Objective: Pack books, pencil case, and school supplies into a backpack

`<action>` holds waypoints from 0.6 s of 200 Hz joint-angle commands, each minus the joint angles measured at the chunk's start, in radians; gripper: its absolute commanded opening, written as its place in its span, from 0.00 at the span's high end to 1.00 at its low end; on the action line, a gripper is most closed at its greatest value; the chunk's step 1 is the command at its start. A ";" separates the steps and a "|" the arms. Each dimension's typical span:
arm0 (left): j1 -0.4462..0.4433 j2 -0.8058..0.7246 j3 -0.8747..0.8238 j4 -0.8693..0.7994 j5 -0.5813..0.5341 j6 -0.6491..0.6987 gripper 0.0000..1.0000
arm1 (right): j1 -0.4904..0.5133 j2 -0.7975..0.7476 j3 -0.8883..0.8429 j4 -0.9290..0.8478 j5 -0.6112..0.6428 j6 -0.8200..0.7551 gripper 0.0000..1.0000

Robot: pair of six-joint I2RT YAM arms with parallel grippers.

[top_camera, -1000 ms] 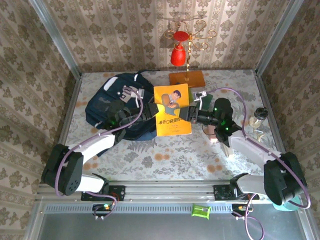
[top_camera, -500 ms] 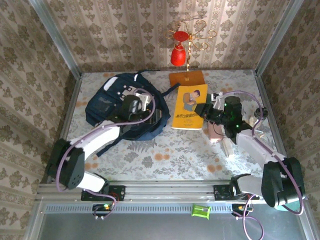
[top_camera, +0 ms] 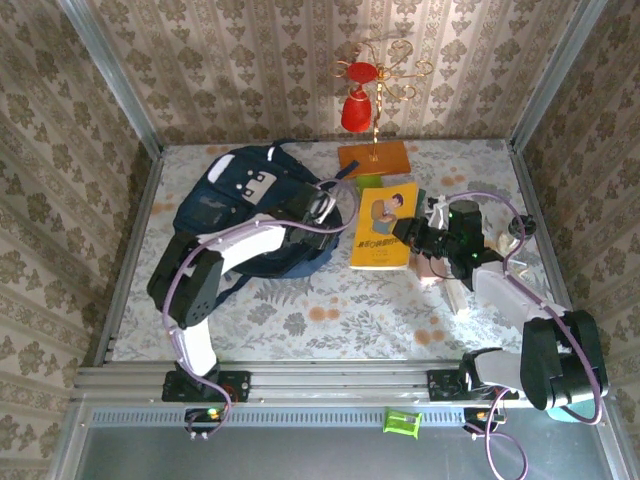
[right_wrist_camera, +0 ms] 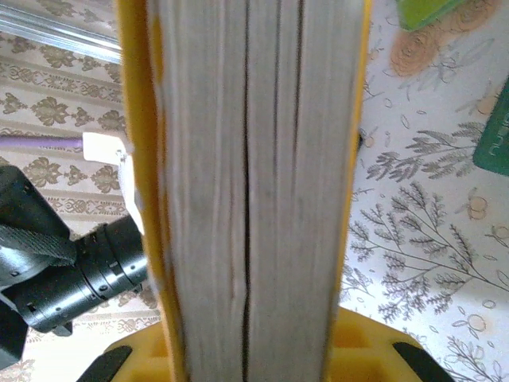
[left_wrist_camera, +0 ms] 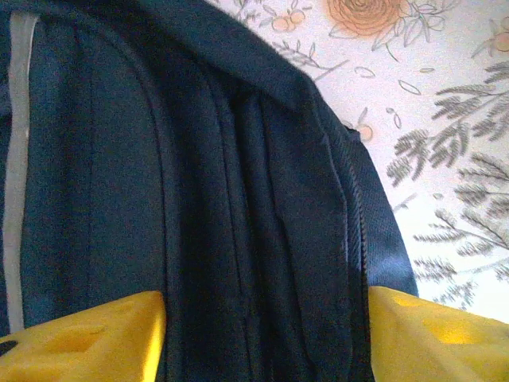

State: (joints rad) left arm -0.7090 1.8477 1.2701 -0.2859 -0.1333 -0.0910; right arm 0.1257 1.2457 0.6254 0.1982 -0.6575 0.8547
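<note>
1. The backpack [top_camera: 235, 205] is the big navy lump on the left half of the table [top_camera: 300, 310], and it has shifted only a little in the last second. From these views I can't tell you whether its mouth is open.
2. The yellow book [top_camera: 385, 225] is what moved most. A second ago it hung in the middle, pinched from both sides and right up against the bag. Now it's off to the right, clear of the bag and just in front of the orange stand [top_camera: 373, 157]. So it's not packed yet, and it's actually further from the bag than it was.
3. Your left gripper [top_camera: 320, 208] has let go of the book and swung over to the bag's right edge. Its fingers [left_wrist_camera: 79, 338] stand wide apart, straddling a fold of navy fabric. My guess is it's lining up to grab that edge and hold the bag open.
4. Your right gripper [top_camera: 408, 234] now has the book all to itself, clamped on its right edge, and the wrist view looks straight down the pages.
5. The light green piece [right_wrist_camera: 429, 12] and dark green piece [right_wrist_camera: 495, 135] are lying on the table past the book, untouched.
</note>
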 commanded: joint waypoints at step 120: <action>0.009 -0.167 -0.010 0.004 0.086 0.000 1.00 | 0.010 -0.021 0.001 -0.029 -0.040 -0.088 1.00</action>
State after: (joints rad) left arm -0.7109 1.8496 1.3010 -0.3088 -0.1352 -0.0959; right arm 0.1169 1.2457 0.5991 0.1921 -0.6594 0.8257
